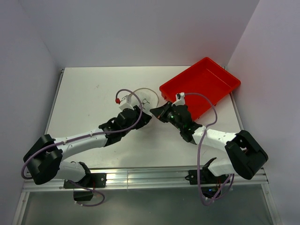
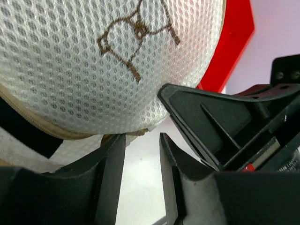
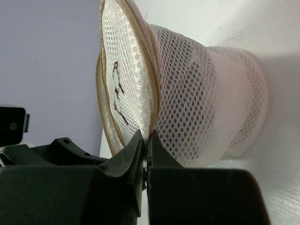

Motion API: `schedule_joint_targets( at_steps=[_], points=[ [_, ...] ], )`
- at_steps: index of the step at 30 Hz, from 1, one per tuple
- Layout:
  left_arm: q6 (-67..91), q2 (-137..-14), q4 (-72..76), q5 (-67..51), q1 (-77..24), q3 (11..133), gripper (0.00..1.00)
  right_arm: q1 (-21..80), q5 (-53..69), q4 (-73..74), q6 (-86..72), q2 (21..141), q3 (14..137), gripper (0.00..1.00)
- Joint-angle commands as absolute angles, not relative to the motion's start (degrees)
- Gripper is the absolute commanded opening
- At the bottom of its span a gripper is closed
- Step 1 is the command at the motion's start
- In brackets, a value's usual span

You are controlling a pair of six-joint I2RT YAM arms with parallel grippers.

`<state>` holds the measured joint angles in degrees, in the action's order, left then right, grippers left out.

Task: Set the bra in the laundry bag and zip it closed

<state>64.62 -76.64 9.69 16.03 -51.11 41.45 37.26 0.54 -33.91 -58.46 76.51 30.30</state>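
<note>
The laundry bag (image 1: 146, 99) is a white mesh drum between my two grippers; its round lid (image 2: 93, 61) carries a dark printed mark. My right gripper (image 3: 149, 138) is shut on the bag's rim, where the lid meets the mesh wall (image 3: 206, 103), and also shows in the top view (image 1: 158, 112). My left gripper (image 2: 142, 140) is open with bare table between its fingers, its tips just under the lid's zip edge; it also shows in the top view (image 1: 143, 116). A dark gap (image 2: 23, 133) shows under the lid. The bra is not clearly seen.
A red plastic tray (image 1: 220, 77) stands at the back right, just beyond the right gripper. The right gripper's black body (image 2: 225, 126) sits close beside the left fingers. White walls enclose the table on three sides.
</note>
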Motion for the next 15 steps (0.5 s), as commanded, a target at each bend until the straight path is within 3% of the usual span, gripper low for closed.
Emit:
schedule_joint_targets(
  at_steps=[1, 9, 10, 12, 15],
  points=[
    [60.47, -77.17, 5.90, 20.82, -51.24, 45.79, 0.41, 38.06, 0.79, -36.22, -56.34, 73.92, 30.23, 0.00],
    [57.66, -78.57, 4.05, 21.71, -51.24, 47.63, 0.31, 38.14, 1.05, -36.04, -55.63, 73.65, 30.50, 0.00],
    [57.48, -78.92, 3.61, 21.62, -51.24, 47.98, 0.32, 38.14, 1.14, -35.86, -55.63, 73.57, 30.50, 0.00],
    [56.87, -80.59, 2.03, 21.53, -51.24, 49.91, 0.42, 38.14, 1.23, -35.95, -55.37, 73.39, 30.50, 0.00],
    [56.34, -81.47, 1.23, 21.80, -51.33, 50.63, 0.46, 38.23, 1.84, -35.77, -55.20, 73.21, 30.67, 0.00]
  ],
)
